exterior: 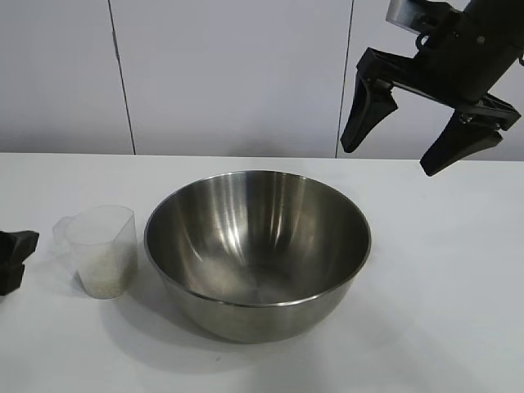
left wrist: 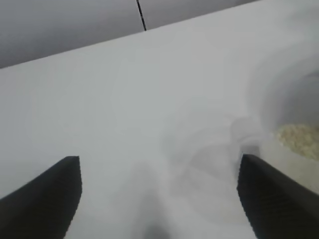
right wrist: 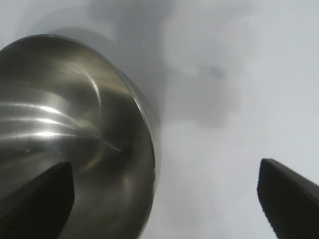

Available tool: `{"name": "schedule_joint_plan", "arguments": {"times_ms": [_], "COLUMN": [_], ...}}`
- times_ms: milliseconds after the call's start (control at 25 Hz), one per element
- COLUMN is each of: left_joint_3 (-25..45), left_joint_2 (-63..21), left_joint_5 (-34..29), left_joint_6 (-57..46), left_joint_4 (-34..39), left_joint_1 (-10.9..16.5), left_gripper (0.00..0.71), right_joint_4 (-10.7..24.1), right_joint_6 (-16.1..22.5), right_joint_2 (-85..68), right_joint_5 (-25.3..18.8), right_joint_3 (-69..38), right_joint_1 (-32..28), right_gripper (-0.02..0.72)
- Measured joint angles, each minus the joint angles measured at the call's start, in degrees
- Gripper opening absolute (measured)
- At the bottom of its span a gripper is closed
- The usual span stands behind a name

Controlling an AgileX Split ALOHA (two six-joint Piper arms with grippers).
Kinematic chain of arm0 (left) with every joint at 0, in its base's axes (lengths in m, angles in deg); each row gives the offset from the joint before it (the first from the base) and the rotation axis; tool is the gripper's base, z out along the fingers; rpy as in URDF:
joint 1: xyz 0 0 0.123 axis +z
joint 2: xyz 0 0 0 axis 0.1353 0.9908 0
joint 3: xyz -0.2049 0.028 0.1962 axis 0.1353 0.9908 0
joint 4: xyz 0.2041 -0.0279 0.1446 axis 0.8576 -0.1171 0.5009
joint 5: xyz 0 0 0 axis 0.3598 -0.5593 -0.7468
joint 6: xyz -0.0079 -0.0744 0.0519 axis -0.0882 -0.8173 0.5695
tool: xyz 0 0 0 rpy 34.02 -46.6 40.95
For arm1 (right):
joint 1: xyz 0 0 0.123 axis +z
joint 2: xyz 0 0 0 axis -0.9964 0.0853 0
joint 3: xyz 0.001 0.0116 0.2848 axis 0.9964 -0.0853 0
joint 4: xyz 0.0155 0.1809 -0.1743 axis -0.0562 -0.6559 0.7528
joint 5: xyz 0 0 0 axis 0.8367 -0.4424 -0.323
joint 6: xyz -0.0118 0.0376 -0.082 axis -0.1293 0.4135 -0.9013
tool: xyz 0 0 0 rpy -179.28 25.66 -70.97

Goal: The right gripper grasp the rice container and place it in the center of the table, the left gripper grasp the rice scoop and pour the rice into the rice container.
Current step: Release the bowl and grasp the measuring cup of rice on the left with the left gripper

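Now the right gripper (exterior: 422, 135) hangs in the air at about one o'clock from the bowl (exterior: 258, 250), fingers spread wide and holding nothing; its wrist view looks down past the bowl's rim with one finger over the steel and the other over bare table (exterior: 442, 327). With the bowl sitting free near the table's middle, the placing step looks finished, and the scoop step looks to be the one in hand.

At the far nine o'clock edge of the exterior view, the left gripper (left wrist: 159, 199) shows only as a black tip moving low above the table. Its wrist view shows both fingers wide apart, empty, with the scoop (exterior: 100, 250) blurred just ahead of one finger.

From there, the next move seems to call for the left gripper to close in on the scoop from nine o'clock, straddle its thin wall or body, and pinch gently, since the light plastic may slide or tip.

The scoop stands upright just beside the bowl at its nine o'clock, apparently not touching, with rice (exterior: 105, 274) filling its lower part. The bowl's inside appears empty, showing only brushed steel and reflections.
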Motion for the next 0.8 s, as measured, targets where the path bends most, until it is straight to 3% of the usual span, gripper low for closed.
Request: {"name": "schedule_joint_plan", "arguments": {"times_ms": [400,800], "left_joint_3": [-2.8,-8.1], "left_joint_2": [8.0,10.8], "left_joint_5": [0.5,0.7], "left_joint_6": [0.0,0.0], "left_joint_4": [1.6,2.2], "left_joint_1": [0.0,0.0], "left_gripper": [0.613,0.611], "right_joint_4": [0.2,0.2], "right_joint_6": [0.0,0.0], "right_joint_2": [0.0,0.0], "right_joint_5": [-0.2,-0.7], "right_joint_3": [0.0,0.0], "right_joint_1": [0.0,0.0], "right_gripper": [0.694,0.694]}}
